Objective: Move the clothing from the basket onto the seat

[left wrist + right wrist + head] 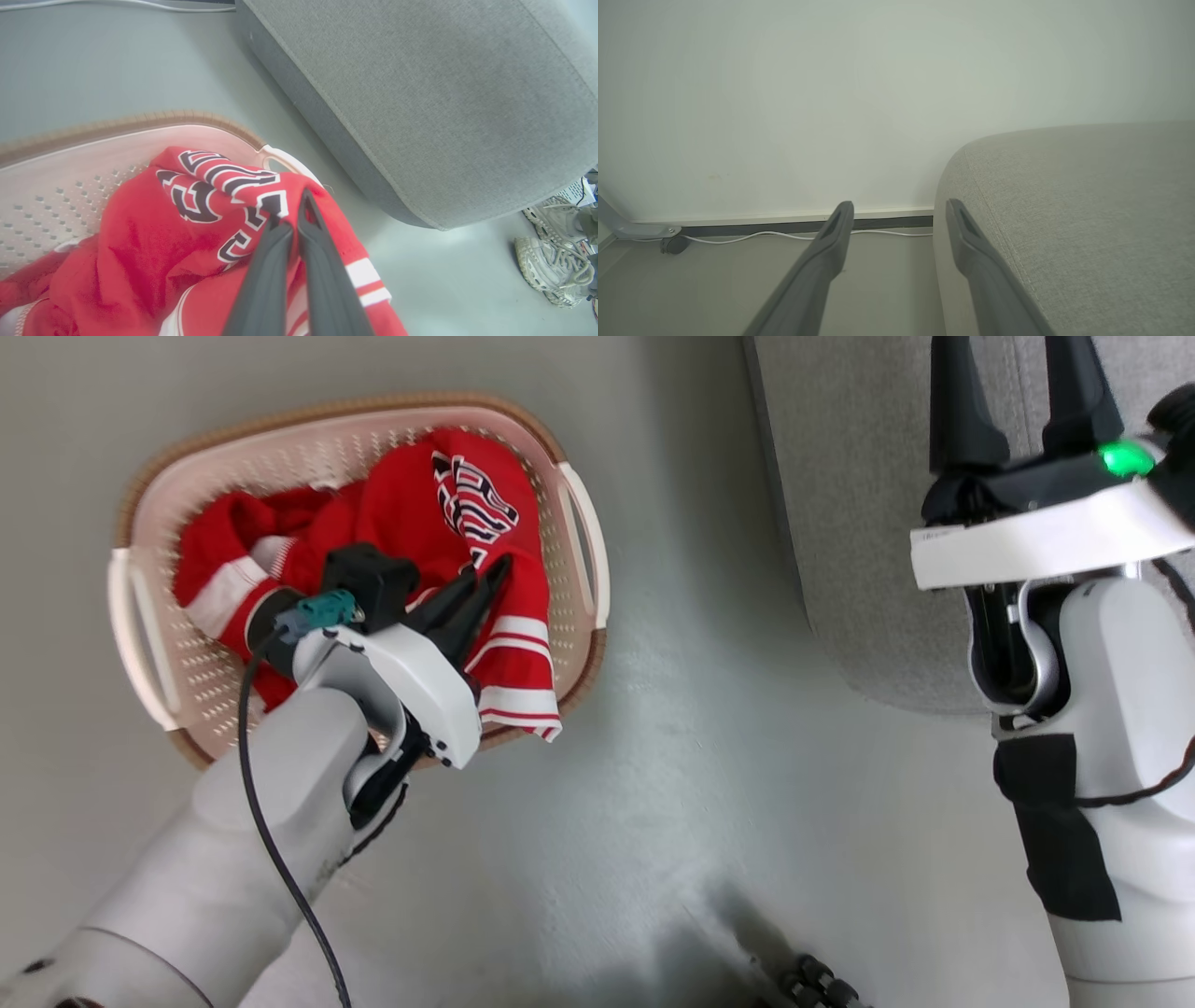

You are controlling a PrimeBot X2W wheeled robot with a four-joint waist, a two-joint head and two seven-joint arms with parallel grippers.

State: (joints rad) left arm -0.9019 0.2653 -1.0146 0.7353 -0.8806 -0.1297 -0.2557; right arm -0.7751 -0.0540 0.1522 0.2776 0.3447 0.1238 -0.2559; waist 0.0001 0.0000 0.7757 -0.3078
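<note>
Left gripper (292, 214): my left arm reaches down into the basket; its 2 dark fingers are drawn together and look pinched on a raised fold of red cloth beside the lettering.
Right gripper (899, 207): jaws apart, holding nothing, raised beside the rounded edge of the seat.
Clothing (411, 513): red jersey fabric piled inside the basket. I judge there is more than 1 garment, though I cannot tell where one ends and the next begins.
Basket (308, 415): cream oval on the floor (653, 756), its long axis running left to right across the head view, slightly tilted.
Seat (840, 523): grey sofa on my right, separated from the basket by a strip of bare floor.
Jersey direction: the top garment's long axis runs from the dark lettering at the far side to the white-striped hem (518, 691), which points towards me and droops over the near rim.
Risk 1: the pinch holds only a thin fold, so the cloth could slide out as I lift.
Risk 2: the draped hem could snag on the rim and drag or tip the light basket.
Risk 3: a tangled neighbouring garment may rise partway and drop on the floor.
Risk 4: if carried low, the hanging tail would sweep the floor before reaching the seat.
</note>
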